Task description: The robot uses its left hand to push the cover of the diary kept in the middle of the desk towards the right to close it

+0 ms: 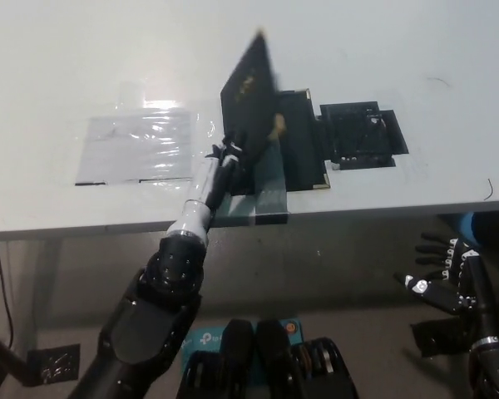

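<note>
Head view: the left arm reaches up from 7 o'clock, forearm angled toward the middle of the white surface [58,66]. The left robot hand [226,162] sits at the near edge of the diary [295,141], pressed against the outer face of the diary's cover [249,83]. Its fingers lie flat and together along the cover's lower part; they grip nothing, only lean on it. The cover stands lifted, tilted past upright toward 3 o'clock, its top corner pointing to 12 o'clock. A small gold mark shows on the outer face.

The diary lies near the middle of the surface, close to its near edge, with its right half flat and dark. A strip of grey tape [266,195] crosses the flat half and runs down over the surface's edge at 6 o'clock of the diary, just beside the left wrist.

At 9 o'clock of the diary, a clear plastic sheet [133,145] lies flat on the surface, shining under the light. At 3 o'clock of the diary, touching its right edge, lies a black patch [362,133] of dark pieces.

The right robot hand [445,278] hangs below the surface's edge at 4 o'clock, well apart from the diary, its fingers spread and empty.
</note>
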{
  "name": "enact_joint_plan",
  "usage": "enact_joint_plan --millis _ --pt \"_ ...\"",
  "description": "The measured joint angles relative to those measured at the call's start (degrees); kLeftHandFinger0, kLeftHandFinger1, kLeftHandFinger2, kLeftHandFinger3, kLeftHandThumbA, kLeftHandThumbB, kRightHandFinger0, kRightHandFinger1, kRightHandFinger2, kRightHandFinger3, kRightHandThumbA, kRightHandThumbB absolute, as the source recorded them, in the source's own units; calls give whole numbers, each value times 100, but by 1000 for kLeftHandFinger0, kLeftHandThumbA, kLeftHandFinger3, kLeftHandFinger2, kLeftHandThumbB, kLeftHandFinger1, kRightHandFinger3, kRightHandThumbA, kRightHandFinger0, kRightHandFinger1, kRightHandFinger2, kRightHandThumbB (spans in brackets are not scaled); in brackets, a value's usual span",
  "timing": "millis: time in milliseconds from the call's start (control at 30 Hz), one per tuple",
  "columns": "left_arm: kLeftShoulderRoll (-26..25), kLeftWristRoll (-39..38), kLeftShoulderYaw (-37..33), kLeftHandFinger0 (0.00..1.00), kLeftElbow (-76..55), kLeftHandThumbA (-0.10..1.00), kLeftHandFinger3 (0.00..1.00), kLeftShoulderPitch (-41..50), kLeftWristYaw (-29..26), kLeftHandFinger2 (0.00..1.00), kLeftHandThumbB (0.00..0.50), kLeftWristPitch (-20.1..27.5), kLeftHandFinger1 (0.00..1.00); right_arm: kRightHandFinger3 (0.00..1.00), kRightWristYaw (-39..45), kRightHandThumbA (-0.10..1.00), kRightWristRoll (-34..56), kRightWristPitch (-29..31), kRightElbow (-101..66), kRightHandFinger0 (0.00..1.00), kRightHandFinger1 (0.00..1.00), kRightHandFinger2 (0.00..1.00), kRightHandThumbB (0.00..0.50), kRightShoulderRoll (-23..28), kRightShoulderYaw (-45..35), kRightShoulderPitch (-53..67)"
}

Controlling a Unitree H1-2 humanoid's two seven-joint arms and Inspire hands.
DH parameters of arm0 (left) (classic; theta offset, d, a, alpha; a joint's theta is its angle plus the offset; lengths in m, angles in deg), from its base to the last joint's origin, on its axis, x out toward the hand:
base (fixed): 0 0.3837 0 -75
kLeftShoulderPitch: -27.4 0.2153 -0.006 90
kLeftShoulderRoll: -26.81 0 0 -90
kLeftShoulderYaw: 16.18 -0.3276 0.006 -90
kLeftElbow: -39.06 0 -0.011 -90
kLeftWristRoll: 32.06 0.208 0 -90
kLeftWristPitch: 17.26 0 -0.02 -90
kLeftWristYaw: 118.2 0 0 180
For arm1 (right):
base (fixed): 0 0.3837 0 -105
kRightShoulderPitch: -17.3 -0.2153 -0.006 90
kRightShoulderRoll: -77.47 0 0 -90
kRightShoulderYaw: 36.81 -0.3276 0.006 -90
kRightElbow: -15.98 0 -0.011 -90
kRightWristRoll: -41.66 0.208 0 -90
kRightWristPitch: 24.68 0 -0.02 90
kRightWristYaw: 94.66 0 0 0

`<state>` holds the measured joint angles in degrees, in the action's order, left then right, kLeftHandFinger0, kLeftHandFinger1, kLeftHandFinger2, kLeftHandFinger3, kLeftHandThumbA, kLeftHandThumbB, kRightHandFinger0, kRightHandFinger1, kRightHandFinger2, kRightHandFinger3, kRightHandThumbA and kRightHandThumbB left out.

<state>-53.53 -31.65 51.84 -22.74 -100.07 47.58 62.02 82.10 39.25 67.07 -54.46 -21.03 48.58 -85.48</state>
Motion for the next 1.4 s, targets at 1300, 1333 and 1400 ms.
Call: enact_joint_plan --millis 1300,1333,1400 --pt "-898 4170 -3205 1000 -317 929 1000 -731 637 1000 93 -1620 1000 710 97 1000 -145 -5 -14 365 538 588 397 28 435 -13" --pt "-887 4059 -2877 1000 -571 982 1000 -547 656 1000 84 -1621 1000 716 97 1000 -145 -5 -12 368 543 594 395 31 435 -13" --pt "-828 3849 -2385 1000 -928 1000 1000 -233 674 1000 66 -1600 1000 723 97 1000 -144 -6 -7 374 546 601 390 28 435 -13"
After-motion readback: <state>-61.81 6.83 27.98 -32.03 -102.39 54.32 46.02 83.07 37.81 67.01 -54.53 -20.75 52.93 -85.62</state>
